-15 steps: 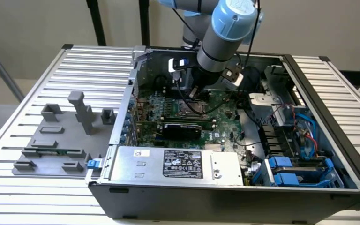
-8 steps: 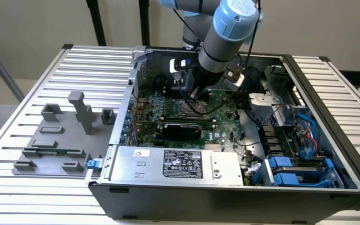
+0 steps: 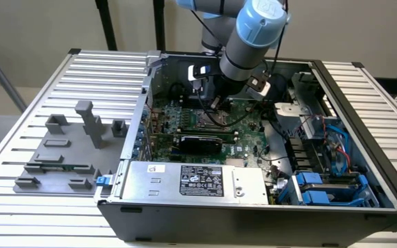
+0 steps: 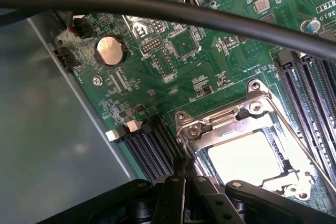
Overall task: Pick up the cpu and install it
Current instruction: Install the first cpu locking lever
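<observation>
cpu (image 4: 251,157) seated in motherboard socket frame (image 4: 231,124), end effector (image 4: 181,174) just beside it, fingers pressed together, holding nothing

slatted metal table (image 3: 60,72) — open computer case (image 3: 254,217) and grey fixture blocks (image 3: 67,150) on it.

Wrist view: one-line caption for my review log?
Gripper poised over the motherboard socket, where the cpu sits.
</observation>
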`<state>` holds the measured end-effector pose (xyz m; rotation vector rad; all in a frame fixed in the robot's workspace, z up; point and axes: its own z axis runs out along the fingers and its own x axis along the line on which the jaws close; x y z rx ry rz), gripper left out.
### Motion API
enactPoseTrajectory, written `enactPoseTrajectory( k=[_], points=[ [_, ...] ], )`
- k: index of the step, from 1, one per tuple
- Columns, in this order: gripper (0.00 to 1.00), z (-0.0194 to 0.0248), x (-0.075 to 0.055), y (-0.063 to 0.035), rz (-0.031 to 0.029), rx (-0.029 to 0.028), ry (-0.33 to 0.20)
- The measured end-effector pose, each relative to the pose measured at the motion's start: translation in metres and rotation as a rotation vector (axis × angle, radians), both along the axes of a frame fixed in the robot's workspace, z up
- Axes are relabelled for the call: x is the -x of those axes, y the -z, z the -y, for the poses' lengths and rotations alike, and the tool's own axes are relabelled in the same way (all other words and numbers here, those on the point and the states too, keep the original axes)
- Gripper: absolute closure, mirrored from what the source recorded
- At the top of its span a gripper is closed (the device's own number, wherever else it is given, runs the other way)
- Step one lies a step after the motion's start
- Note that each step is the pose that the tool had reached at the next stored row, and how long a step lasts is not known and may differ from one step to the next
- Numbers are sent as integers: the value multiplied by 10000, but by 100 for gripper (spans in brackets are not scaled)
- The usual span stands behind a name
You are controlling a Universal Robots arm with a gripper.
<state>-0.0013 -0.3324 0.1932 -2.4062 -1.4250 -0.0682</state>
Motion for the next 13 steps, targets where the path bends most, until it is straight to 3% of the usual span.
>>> enactPoseTrajectory(
  k=[3, 13],
  points=[
    [89, 12, -12, 4, -1, -61, 0],
    [89, 50, -42, 25, -1, -127, 1]
  ],
)
